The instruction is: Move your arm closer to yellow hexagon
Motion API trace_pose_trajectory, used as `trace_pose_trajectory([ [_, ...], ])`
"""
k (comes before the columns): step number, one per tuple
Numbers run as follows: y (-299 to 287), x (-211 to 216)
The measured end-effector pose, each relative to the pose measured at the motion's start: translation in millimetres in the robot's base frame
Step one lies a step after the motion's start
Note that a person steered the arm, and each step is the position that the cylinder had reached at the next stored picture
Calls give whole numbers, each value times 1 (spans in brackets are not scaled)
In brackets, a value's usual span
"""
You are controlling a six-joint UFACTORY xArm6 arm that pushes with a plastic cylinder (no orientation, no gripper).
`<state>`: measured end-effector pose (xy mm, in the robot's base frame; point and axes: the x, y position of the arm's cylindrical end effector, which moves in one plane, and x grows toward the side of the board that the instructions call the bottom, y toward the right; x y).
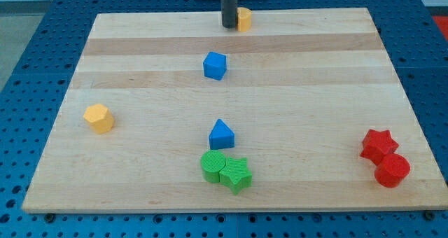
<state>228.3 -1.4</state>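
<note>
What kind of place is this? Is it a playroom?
Probably a robot lab, not a playroom: a wooden board sits on a blue table full of holes, and my tip is beside the yellow block at the top edge.

Worktop (pixel 315 77): pale wooden board, laid on a blue perforated base (pixel 28 42).
Blue cube (pixel 215 65): set in the upper middle of the board.
Blue triangular block (pixel 221 135): placed below the cube, just above the green pair.
Green cylinder (pixel 212 166): seen touching the green star (pixel 236 174) at the view's bottom centre.
Red star (pixel 378 145): found at the view's lower right, touching the red cylinder (pixel 392 171) below it.
Yellow block at the top edge (pixel 244 19): partly hidden, shape not discernible.
</note>
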Motion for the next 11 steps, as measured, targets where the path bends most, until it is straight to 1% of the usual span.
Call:
trace_pose_trajectory([
  [3,19,0],
  [4,13,2],
  [5,-28,32],
  [6,-92,69],
  [7,-165,79],
  [8,-215,115],
  [9,-231,175],
  [11,-263,265],
])
